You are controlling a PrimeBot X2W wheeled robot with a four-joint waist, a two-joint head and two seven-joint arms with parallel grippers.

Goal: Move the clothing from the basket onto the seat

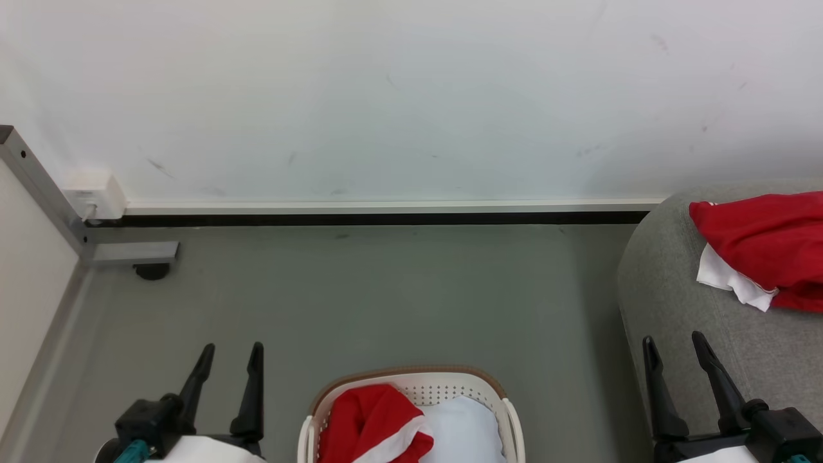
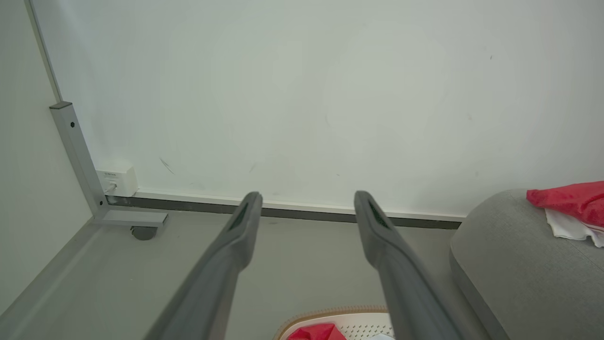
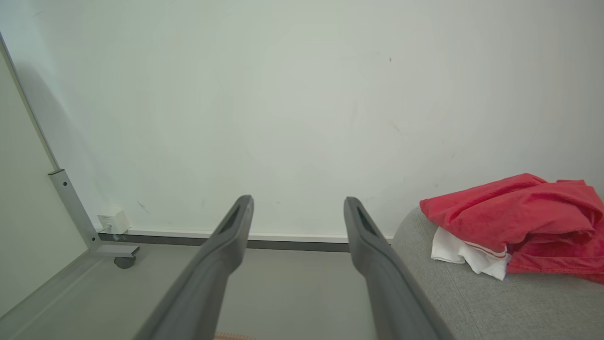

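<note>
Lying crumpled, red white-trimmed clothing (image 1: 366, 418) sits in the basket (image 1: 411, 373) and on the seat (image 1: 669, 289); left hand (image 1: 232, 348) and right hand (image 1: 672, 338) gape empty.

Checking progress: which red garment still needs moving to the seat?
The red garment with white trim down in the basket. The other red garment already lies on the grey seat, at the right.

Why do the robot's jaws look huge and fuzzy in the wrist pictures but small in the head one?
Left wrist view: the jaws sit close to the lens, so they look big and blur toward the bottom; the seat stays sharp. Right wrist view: the same, red clothes clear. Head view: jaws farther off, small and crisp.
</note>
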